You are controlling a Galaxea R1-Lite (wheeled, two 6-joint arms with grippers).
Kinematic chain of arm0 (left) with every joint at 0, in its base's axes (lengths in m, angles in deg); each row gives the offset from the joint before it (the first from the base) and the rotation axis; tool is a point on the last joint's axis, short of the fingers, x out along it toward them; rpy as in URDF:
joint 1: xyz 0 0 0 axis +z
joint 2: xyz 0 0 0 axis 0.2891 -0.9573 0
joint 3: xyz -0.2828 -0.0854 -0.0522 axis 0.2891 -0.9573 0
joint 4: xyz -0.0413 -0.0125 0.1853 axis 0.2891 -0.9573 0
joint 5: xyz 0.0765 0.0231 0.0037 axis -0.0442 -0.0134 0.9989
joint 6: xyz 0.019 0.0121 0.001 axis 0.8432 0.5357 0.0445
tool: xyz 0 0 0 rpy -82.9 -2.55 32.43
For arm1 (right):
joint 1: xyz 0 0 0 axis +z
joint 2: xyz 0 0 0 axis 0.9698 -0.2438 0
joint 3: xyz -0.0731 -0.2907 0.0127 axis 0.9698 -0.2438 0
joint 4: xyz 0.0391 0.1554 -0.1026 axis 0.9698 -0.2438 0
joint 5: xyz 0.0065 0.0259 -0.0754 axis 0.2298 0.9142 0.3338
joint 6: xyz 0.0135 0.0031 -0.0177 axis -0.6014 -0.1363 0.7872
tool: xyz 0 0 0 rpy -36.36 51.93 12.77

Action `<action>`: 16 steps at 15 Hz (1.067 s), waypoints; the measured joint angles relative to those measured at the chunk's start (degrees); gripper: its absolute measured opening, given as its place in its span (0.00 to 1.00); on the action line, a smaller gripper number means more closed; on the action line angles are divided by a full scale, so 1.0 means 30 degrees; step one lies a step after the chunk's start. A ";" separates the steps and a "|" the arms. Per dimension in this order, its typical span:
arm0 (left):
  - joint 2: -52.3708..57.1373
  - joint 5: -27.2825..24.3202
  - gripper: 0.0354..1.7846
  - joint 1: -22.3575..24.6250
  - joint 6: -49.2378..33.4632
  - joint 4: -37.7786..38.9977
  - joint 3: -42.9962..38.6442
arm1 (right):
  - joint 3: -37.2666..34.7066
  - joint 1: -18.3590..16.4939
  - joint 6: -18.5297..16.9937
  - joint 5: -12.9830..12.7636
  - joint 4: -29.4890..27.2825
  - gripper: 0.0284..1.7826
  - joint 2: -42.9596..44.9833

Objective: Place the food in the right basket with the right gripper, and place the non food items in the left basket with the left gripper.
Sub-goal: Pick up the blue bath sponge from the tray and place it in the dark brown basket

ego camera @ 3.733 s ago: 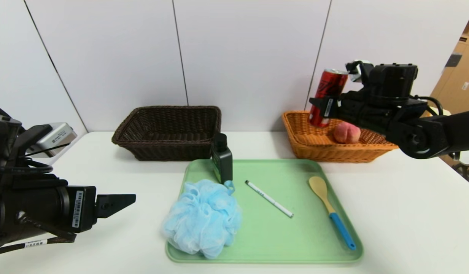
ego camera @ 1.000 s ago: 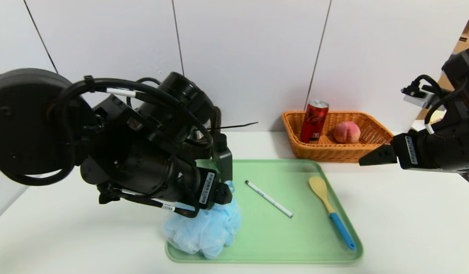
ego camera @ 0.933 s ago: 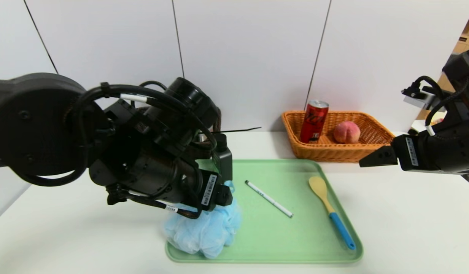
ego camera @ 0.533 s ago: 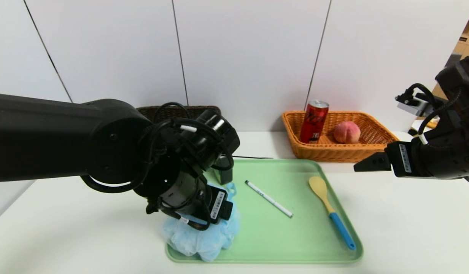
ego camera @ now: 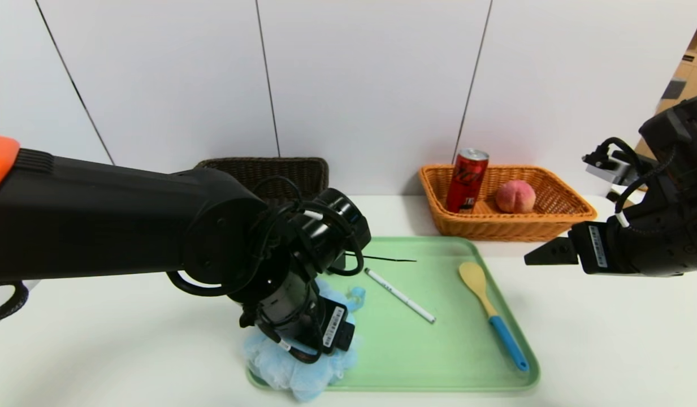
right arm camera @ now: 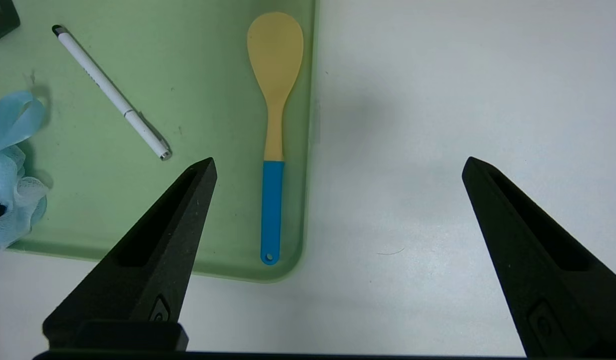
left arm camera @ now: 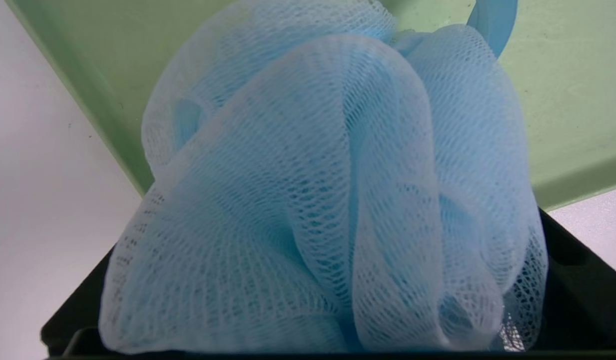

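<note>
The light blue pouf (ego camera: 280, 370) lies on the front left corner of the green tray (ego camera: 438, 362). My left gripper (ego camera: 320, 353) points down, pressed into it. In the left wrist view the pouf (left arm camera: 312, 200) fills the space between the wide-apart fingers; their tips are hidden in the mesh. The white pen (ego camera: 399, 295) and the yellow spoon with a blue handle (ego camera: 489, 308) lie on the tray. The red can (ego camera: 467, 180) and the peach (ego camera: 515, 196) sit in the orange basket (ego camera: 552, 223). My right gripper (ego camera: 537, 257) hovers open and empty right of the tray. The dark bottle is hidden behind my left arm.
The dark brown basket (ego camera: 269, 167) stands at the back left, partly behind my left arm. The right wrist view shows the pen (right arm camera: 113, 95), the spoon (right arm camera: 273, 150) and bare white table between the right gripper's (right arm camera: 337, 162) fingers.
The right gripper has left the can standing in the orange basket and pulled back. The left arm has swung in and sunk onto the pouf, squashing it toward the tray's front edge.
</note>
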 joint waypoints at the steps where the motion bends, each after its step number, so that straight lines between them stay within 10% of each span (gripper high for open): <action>1: -0.0028 -0.0016 0.94 0.0000 -0.0008 -0.0012 -0.0024 | -0.0016 -0.0008 0.0000 0.0000 -0.0008 0.95 0.0016; 10: 0.0614 -0.0110 0.36 -0.0008 -0.0134 -0.0085 0.0333 | -0.0130 -0.0069 -0.0037 -0.0008 -0.0016 0.95 0.0345; 16: 0.4051 -0.0081 0.31 0.0081 -0.0126 -0.1784 0.1105 | -0.0723 -0.0256 -0.1272 0.0020 -0.0008 0.95 0.1000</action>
